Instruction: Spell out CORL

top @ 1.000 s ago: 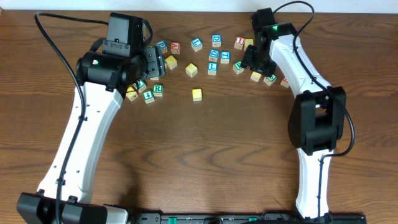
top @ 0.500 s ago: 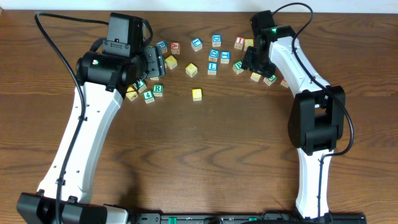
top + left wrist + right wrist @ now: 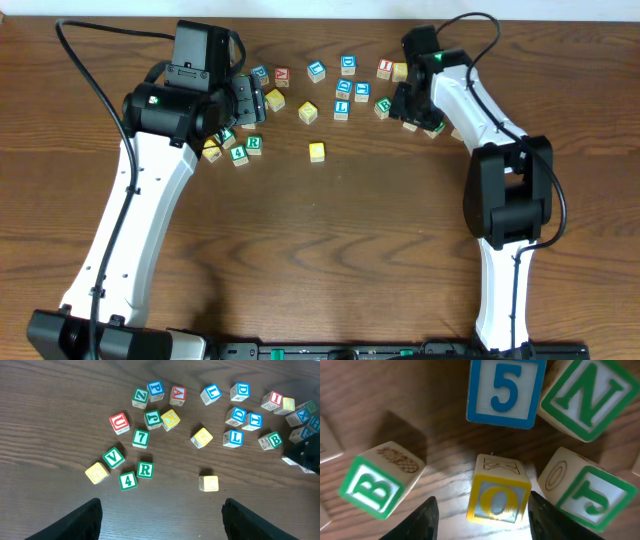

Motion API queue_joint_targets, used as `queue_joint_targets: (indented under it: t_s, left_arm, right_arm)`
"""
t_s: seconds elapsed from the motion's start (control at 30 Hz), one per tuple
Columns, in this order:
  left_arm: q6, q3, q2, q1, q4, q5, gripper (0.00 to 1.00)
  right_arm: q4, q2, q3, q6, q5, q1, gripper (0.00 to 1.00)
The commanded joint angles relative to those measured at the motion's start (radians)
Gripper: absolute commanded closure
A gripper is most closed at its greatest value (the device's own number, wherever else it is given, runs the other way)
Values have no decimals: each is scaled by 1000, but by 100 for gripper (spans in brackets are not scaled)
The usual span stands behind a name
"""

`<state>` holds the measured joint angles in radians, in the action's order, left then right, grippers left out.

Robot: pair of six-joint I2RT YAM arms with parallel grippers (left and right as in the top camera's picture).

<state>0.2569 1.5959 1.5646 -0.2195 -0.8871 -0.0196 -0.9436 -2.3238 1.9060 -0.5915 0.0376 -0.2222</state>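
Note:
My right gripper [image 3: 485, 521] is open and low over the table, its fingers on either side of a yellow O block [image 3: 497, 492] without touching it. In the overhead view the right gripper [image 3: 409, 106] is over the right end of the block cluster. My left gripper [image 3: 160, 525] is open and empty, held above the table; it also shows in the overhead view [image 3: 248, 103]. The left wrist view shows a green C block [image 3: 152, 418], a green R block [image 3: 145, 470] and a blue L block [image 3: 234, 438]. The R block [image 3: 254, 143] also shows in the overhead view.
Close round the O block are a blue 5 block [image 3: 506, 390], a green N block [image 3: 585, 397], a green B block [image 3: 380, 487] and a green J block [image 3: 590, 490]. A lone yellow block [image 3: 316, 151] lies nearer the table's middle. Many other letter blocks are scattered along the back.
My right gripper has shifted slightly and come down over the yellow O block, which it now covers in the overhead view. The left arm has not moved.

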Motion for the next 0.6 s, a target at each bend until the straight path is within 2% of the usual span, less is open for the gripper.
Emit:
queue_joint_targets:
  t_s: [0.0,0.2,0.47,0.57]
  left_arm:
    - [-16,12,-10,0,-3,12,25]
    - [-16,12,-10,0,-3,12,25]
    - [-14,12,-10,0,-3,11,24]
    - [-12,12,-10,0,-3,11,24]
  right_arm:
    - [23,-19,-32,2,16,7,48]
    - [63,-19,-38,25,33,12,50]
    - [69,-19,-38,45,50,12,67]
    - [69,-18,-38,70,45,11,67]
